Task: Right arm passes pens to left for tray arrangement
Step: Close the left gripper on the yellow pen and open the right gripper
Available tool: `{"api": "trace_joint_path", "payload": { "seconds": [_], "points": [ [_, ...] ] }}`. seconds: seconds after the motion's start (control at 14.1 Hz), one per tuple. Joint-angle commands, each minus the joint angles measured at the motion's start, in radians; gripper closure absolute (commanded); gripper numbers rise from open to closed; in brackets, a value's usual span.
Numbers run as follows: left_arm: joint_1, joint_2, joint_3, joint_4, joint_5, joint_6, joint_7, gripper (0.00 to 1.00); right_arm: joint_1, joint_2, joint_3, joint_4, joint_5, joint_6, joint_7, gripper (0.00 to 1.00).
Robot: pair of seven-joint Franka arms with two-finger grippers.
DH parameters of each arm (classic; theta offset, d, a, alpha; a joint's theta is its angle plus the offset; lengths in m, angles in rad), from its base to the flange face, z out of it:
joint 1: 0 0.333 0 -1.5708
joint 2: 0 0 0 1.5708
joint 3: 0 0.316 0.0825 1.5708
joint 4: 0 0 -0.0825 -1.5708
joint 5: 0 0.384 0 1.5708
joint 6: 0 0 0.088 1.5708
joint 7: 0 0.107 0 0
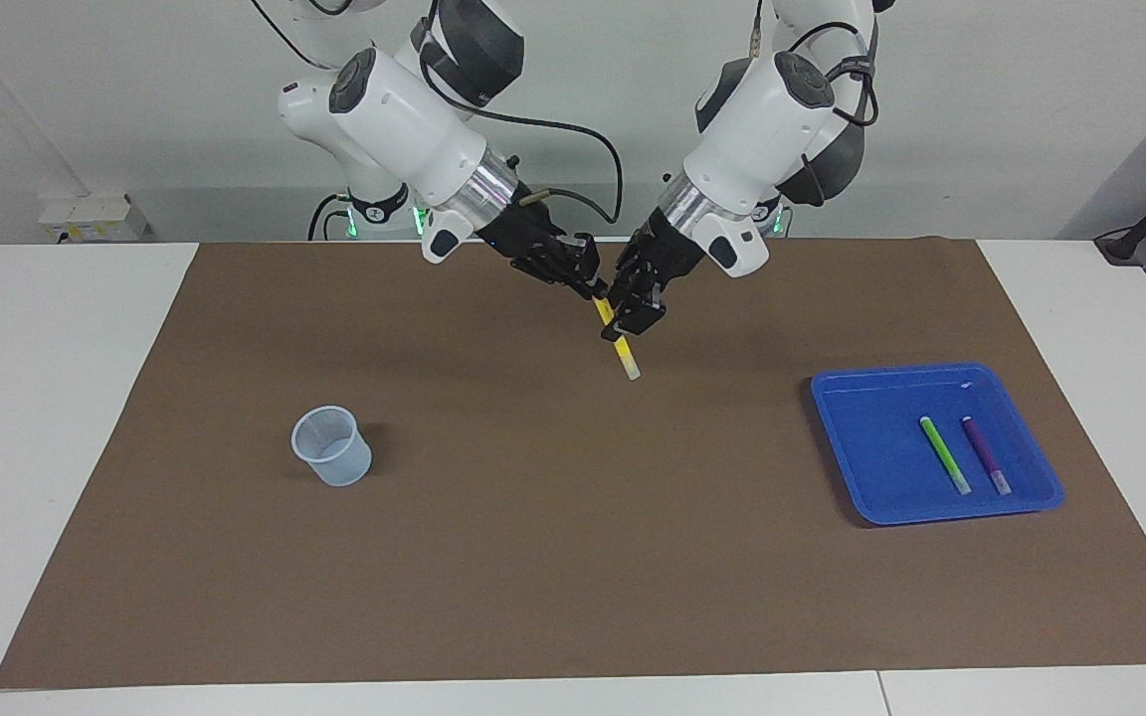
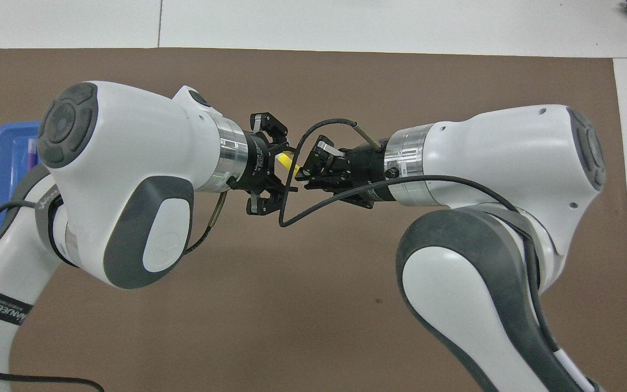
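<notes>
My right gripper (image 1: pixel 593 286) is shut on the upper end of the yellow pen (image 1: pixel 623 353), which hangs slanted above the middle of the brown mat. My left gripper (image 1: pixel 633 303) is at the pen's middle, its fingers spread open on either side of it. In the overhead view the yellow pen (image 2: pixel 286 161) shows between the left gripper (image 2: pixel 275 163) and the right gripper (image 2: pixel 305 169). The green pen (image 1: pixel 945 454) and the purple pen (image 1: pixel 986 454) lie side by side in the blue tray (image 1: pixel 861 418) at the left arm's end of the table.
A small translucent bluish cup (image 1: pixel 332 446) stands upright on the brown mat (image 1: pixel 573 557) toward the right arm's end. In the overhead view the left arm covers most of the tray (image 2: pixel 8 147), and the cup is hidden.
</notes>
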Motion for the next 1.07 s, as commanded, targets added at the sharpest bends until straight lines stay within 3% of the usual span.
{"api": "trace_joint_path", "payload": {
  "seconds": [0.0,0.21,0.28,0.43,0.5,0.78,0.92,0.99],
  "points": [
    [-0.011,-0.029,0.012,-0.036,-0.016,0.021,-0.002,0.55,-0.002,0.0,0.002,-0.008,0.024,0.018,-0.006,0.95],
    [-0.004,-0.031,0.012,-0.039,-0.011,0.011,0.006,0.56,-0.004,0.0,0.002,-0.006,0.024,0.018,-0.007,0.95],
    [-0.001,-0.031,0.012,-0.039,-0.011,0.008,0.004,0.59,-0.002,0.0,0.002,-0.006,0.024,0.018,-0.007,0.95],
    [-0.001,-0.031,0.012,-0.037,-0.008,0.0,0.006,0.76,-0.004,0.0,0.002,-0.006,0.024,0.018,-0.006,0.94],
    [-0.001,-0.032,0.012,-0.037,-0.008,0.0,0.006,0.78,-0.004,0.0,0.002,-0.006,0.024,0.02,-0.006,0.84],
    [-0.004,-0.031,0.012,-0.036,-0.007,-0.003,0.004,0.81,-0.004,0.0,0.002,-0.004,0.023,0.021,-0.009,0.78],
    [-0.007,-0.031,0.014,-0.036,0.001,-0.003,0.007,0.83,-0.008,0.0,0.002,-0.004,0.014,0.02,-0.009,0.39],
    [-0.009,-0.031,0.014,-0.036,0.007,-0.003,0.009,0.84,-0.011,0.002,0.001,-0.001,0.009,0.018,-0.009,0.27]
  ]
}}
